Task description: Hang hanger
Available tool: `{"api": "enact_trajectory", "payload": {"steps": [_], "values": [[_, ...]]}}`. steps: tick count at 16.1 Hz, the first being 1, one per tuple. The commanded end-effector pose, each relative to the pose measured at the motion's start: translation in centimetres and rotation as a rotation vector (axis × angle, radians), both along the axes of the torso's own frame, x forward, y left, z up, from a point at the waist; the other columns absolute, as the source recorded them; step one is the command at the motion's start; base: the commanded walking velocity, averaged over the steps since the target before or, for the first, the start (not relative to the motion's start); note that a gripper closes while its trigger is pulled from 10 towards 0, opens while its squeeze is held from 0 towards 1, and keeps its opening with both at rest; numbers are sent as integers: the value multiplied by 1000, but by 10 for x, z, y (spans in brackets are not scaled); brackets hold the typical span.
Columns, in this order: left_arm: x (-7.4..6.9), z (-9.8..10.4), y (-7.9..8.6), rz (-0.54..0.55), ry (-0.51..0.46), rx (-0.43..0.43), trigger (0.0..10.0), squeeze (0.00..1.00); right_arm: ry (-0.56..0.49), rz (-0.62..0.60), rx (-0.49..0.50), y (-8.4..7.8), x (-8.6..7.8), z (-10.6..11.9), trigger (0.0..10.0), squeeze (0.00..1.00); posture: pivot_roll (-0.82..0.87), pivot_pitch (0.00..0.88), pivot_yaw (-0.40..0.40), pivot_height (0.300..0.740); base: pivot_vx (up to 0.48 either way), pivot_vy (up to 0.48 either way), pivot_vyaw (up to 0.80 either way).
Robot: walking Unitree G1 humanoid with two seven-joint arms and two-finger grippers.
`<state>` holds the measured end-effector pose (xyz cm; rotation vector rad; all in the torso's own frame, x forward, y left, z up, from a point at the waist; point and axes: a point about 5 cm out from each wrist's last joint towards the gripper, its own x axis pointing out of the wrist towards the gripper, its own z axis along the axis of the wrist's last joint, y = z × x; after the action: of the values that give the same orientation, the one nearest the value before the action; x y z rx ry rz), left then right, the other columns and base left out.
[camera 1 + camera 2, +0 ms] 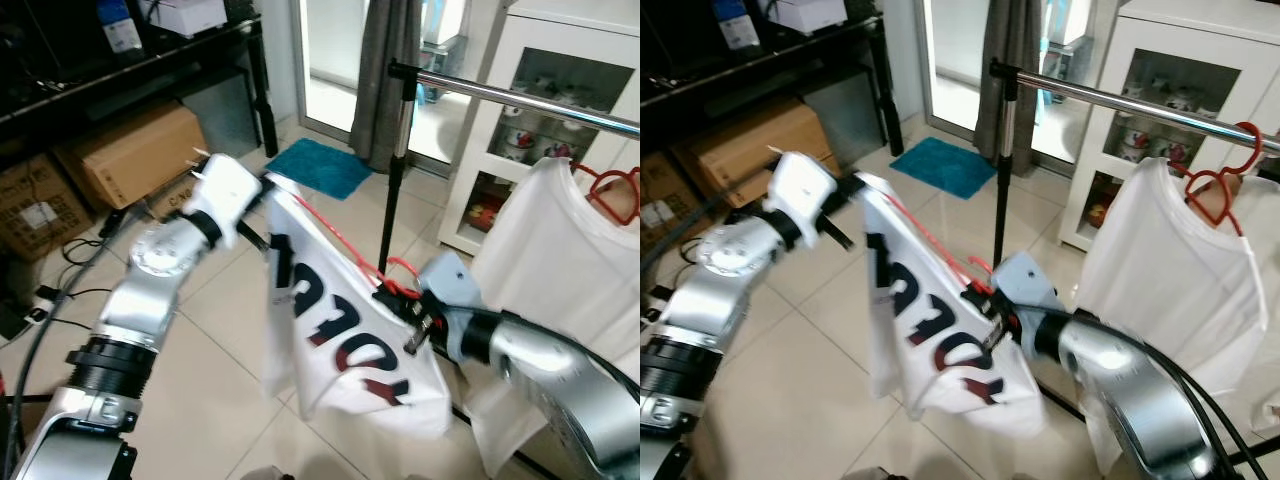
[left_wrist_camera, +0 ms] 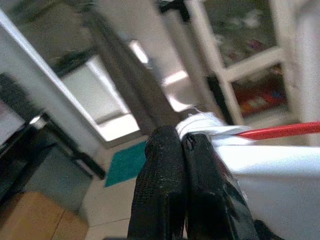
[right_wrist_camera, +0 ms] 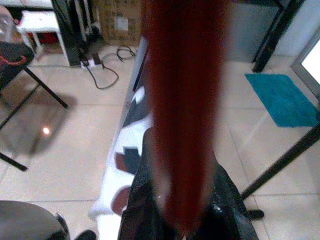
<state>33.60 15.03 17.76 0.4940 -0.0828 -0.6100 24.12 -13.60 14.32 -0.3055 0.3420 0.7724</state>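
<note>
Home: clothes rail (image 1: 520, 95), crockery cabinet (image 1: 545, 110)

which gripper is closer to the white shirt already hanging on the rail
Right. The right gripper, holding the red hanger, sits just beside the hung white shirt. The left gripper pinches the carried shirt farther away, on its far side.

Red hanger (image 3: 185, 115) blurs across your right wrist view, hiding right gripper (image 1: 400, 305) fingertips. White T-shirt (image 1: 340, 330) covers most of hanger's frame. Second white shirt (image 1: 1170, 270) cut off at picture's edge; cabinet (image 1: 1160, 90) contents too small to tell.
</note>
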Motion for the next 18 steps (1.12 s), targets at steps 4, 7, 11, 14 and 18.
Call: {"api": "enact_trajectory", "payload": {"steps": [4, 7, 11, 14, 18], "values": [[-5, -9, -43, -234, 19, 140, 0, 0, 60, 71, -227, 4, 17, -4, 0, 0, -114, 0, 108, 740, 0, 0, 0], [-8, -21, -56, -299, 45, 213, 0, 0, 101, 172, -350, 18, 27, -8, 0, 0, -119, 0, 103, 740, 0, 0, 0], [-1, -25, -29, -208, 57, 301, 0, 0, 257, 292, -538, 3, 12, -30, 0, 0, -117, 0, 95, 740, 0, 0, 0], [-1, -30, -14, -167, 82, 330, 0, 0, 259, 246, -519, -3, 15, -29, 0, 0, -119, 0, 97, 740, 0, 0, 0], [8, -33, 47, 20, 105, 505, 0, 0, 343, 231, -515, -32, 1, -29, 0, 0, -118, 0, 97, 740, 0, 0, 0]]}}
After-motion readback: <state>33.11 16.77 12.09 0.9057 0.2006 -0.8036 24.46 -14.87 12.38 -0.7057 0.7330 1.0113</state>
